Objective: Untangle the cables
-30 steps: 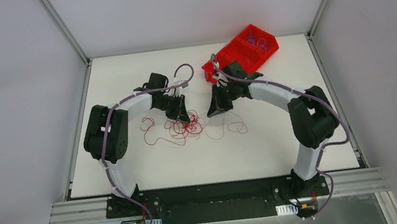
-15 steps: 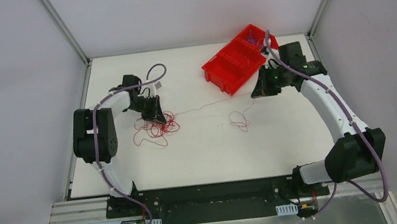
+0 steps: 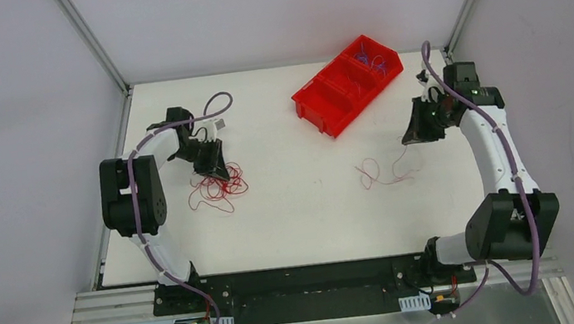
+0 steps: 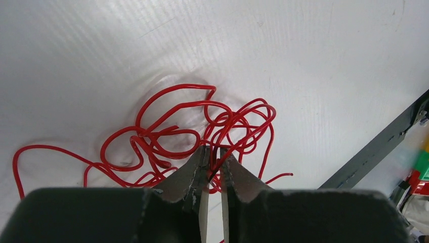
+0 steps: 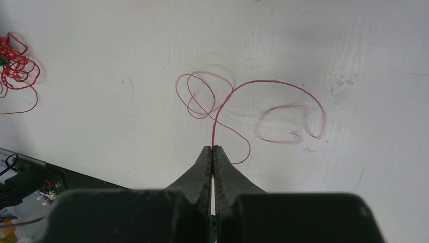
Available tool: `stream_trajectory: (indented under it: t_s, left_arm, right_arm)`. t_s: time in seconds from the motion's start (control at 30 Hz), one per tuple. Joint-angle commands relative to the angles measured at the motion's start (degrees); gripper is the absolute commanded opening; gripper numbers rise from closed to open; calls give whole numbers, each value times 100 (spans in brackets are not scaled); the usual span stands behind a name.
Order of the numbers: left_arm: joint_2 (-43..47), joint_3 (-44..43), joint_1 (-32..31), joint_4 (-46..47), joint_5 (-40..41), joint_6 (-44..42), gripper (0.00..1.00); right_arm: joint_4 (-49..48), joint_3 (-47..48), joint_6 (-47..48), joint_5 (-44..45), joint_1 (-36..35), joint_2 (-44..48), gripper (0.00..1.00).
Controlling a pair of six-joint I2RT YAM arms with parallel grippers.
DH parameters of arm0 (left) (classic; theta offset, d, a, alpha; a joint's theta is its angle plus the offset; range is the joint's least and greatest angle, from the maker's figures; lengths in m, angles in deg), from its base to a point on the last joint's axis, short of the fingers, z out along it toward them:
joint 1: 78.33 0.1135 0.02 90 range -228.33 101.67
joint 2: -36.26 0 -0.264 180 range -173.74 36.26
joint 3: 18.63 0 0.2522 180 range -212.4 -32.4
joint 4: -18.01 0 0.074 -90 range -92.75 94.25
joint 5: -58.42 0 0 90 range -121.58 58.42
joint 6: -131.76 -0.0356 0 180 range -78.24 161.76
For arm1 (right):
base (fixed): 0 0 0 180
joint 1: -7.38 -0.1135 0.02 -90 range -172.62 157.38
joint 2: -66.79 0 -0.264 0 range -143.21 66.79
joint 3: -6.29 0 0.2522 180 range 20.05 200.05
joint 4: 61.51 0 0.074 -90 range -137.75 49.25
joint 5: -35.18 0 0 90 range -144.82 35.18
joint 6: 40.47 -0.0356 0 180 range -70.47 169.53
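Looking at two lots of red wire, well apart. Left of centre in the overhead view, got the left gripper (image 3: 216, 170) nipped almost shut on a few strands at the edge of the red tangle (image 3: 218, 188). Seems to be pinning that knot to the white table (image 3: 298, 211) as an anchor.

Out toward the right edge, got the right gripper (image 3: 410, 140) squeezed tight on the end of a single red wire (image 3: 377, 173), loose loops lying flat just left of that gripper and touching nothing else.

Makes sense as a hold-and-pull split: hold the mass put on one side, drag one strand clear on the other (looks fully free of the knot in the right wrist view, no link visible between them).

Can spot a thin reddish wire in the middle compartment of the red bin (image 3: 342, 96) at upper centre, and some thin bluish wires (image 3: 368, 56) in its far compartment. Probably calls for letting this strand go next, then heading back for another.
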Motion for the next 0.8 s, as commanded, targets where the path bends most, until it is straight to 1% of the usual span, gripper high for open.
stream_trajectory:
  t_s: [0.0,0.1,0.2,0.3,0.33,0.37,0.43,0.47,0.53,0.57,0.6,0.63,0.77]
  left_arm:
    - [-49,-186,139,-332,67,-319,10]
    - [-136,-249,143,-360,-28,-329,5]
    - [-170,-328,147,-382,-153,-303,4]
    - [-193,-401,143,-397,-166,-300,4]
    - [-197,-412,143,-404,-161,-304,4]
    - [-190,-420,143,-411,-159,-308,4]
    - [-176,-425,143,-421,-157,-328,4]
    - [-172,-421,143,-431,-168,-330,4]
    - [-165,-402,143,-442,-177,-325,4]
    - [-163,-395,143,-450,-190,-317,4]
    - [-158,-383,147,-450,-194,-315,4]
    - [-157,-374,143,-450,-194,-305,5]
    - [-120,-370,143,-468,-190,-301,5]
  right_arm:
    - [218,30,443,134,282,102,0]
    - [170,-123,362,-132,164,-110,0]
    - [162,-168,325,-122,49,-514,0]
    - [134,-167,480,32,37,-840,0]
    - [136,-170,558,124,37,-927,2]
    - [151,-171,616,199,36,-1000,12]
    - [244,-128,708,260,26,-1087,41]
    - [233,-135,712,304,21,-1082,53]
    - [92,-258,752,461,-37,-987,73]
    - [-29,-345,801,546,-86,-949,87]
    - [-137,-419,876,650,-146,-926,96]
    - [-244,-477,960,772,-224,-930,99]
    - [-587,-590,1231,1276,-444,-1195,99]
